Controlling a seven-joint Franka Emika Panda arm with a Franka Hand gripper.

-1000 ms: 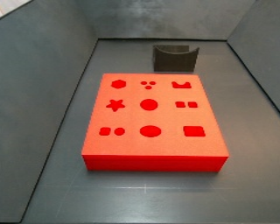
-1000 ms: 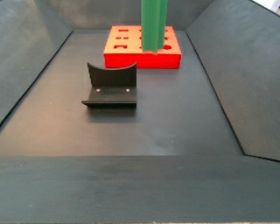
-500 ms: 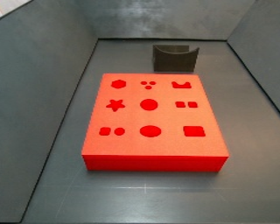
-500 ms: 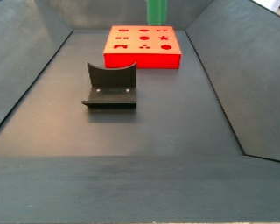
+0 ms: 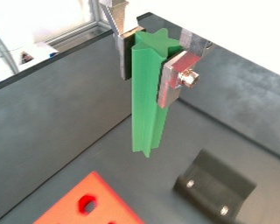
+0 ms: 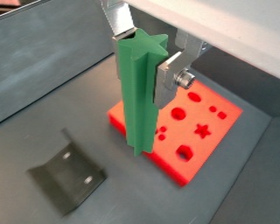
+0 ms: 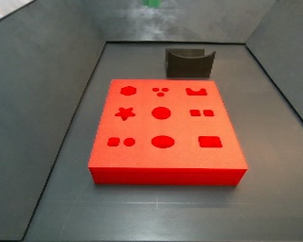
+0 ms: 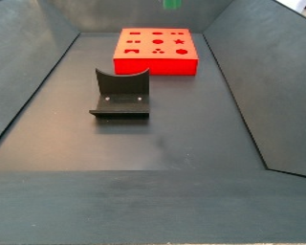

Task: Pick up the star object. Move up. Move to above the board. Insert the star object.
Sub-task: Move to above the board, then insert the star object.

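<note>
The star object [image 5: 146,96] is a long green peg with a star-shaped cross-section. My gripper [image 5: 149,44] is shut on its upper end, and the peg hangs upright from the silver fingers in both wrist views [image 6: 137,96]. My gripper [image 6: 149,48] holds it high above the floor. The red-orange board [image 7: 141,128] lies flat below, with its star hole on the top face. It also shows in a side view [image 8: 156,53] and in a wrist view [image 6: 184,131]. In both side views only the peg's lower tip shows at the top edge [image 8: 172,3] [image 7: 151,3]. The gripper itself is out of both side views.
The dark fixture [image 8: 121,94] stands on the floor apart from the board, and shows in both side views [image 7: 188,62] and both wrist views [image 5: 219,184] [image 6: 66,175]. Sloped grey walls enclose the dark floor.
The peg has moved mostly sideways. One second ago most of it showed in front of the board in a side view; now only its tip remains at the top edge.
</note>
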